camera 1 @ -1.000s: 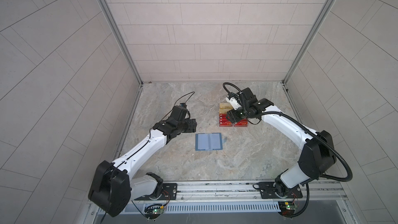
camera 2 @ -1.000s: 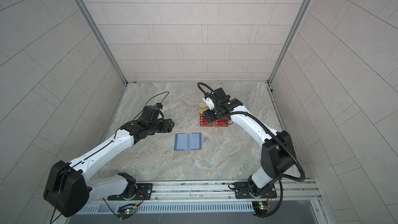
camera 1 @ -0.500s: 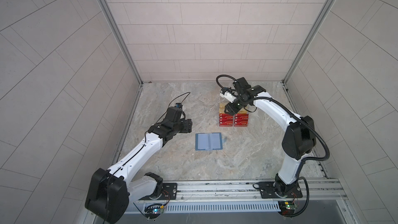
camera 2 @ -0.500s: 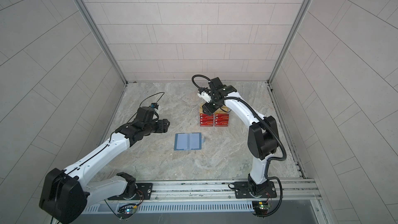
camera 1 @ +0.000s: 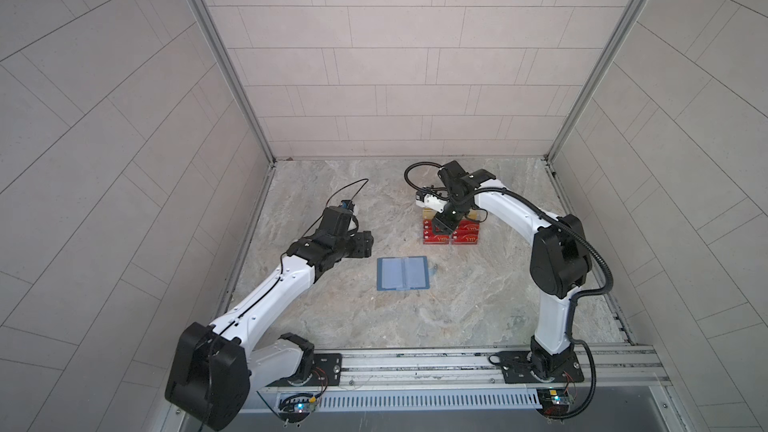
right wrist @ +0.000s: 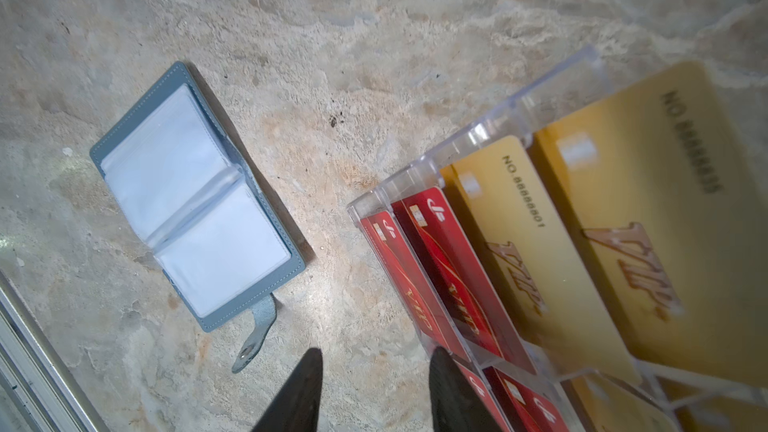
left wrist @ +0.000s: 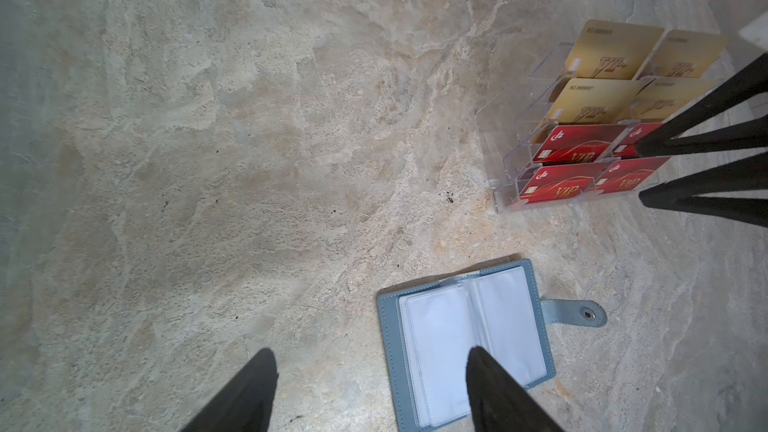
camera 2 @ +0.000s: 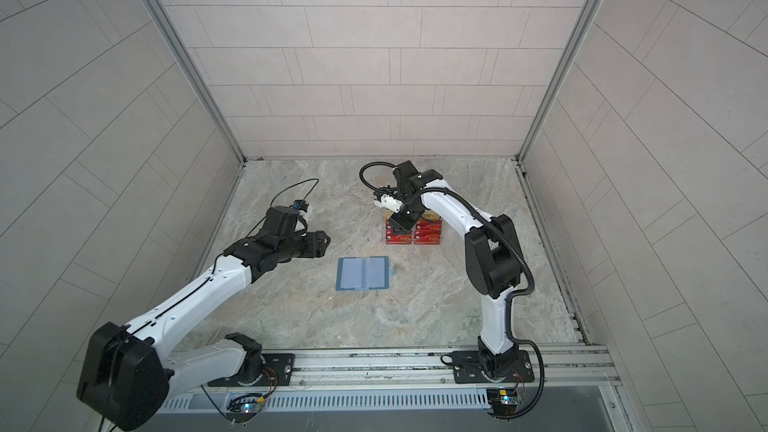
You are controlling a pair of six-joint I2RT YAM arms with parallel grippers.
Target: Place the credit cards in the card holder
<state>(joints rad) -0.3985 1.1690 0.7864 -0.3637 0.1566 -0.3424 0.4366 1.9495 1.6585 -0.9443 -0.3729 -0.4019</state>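
Marbled stone desk (camera 1: pixel 478 305), grey tiled walls: we find the card holder (camera 1: pixel 402 273) lying open and flat near the middle, its sleeves empty. Credit cards (right wrist: pixel 440 263) stand in the front rows of a clear rack (left wrist: pixel 505 184), gold cards (left wrist: pixel 611 56) behind. We judge the first pick is still ahead. Our right pincer (right wrist: pixel 375 353) hovers at the rack's front edge, partly open, holding nothing; next it must straddle one red card and pinch. Our left pincer (left wrist: pixel 370 351) stands wide and empty beside the holder.
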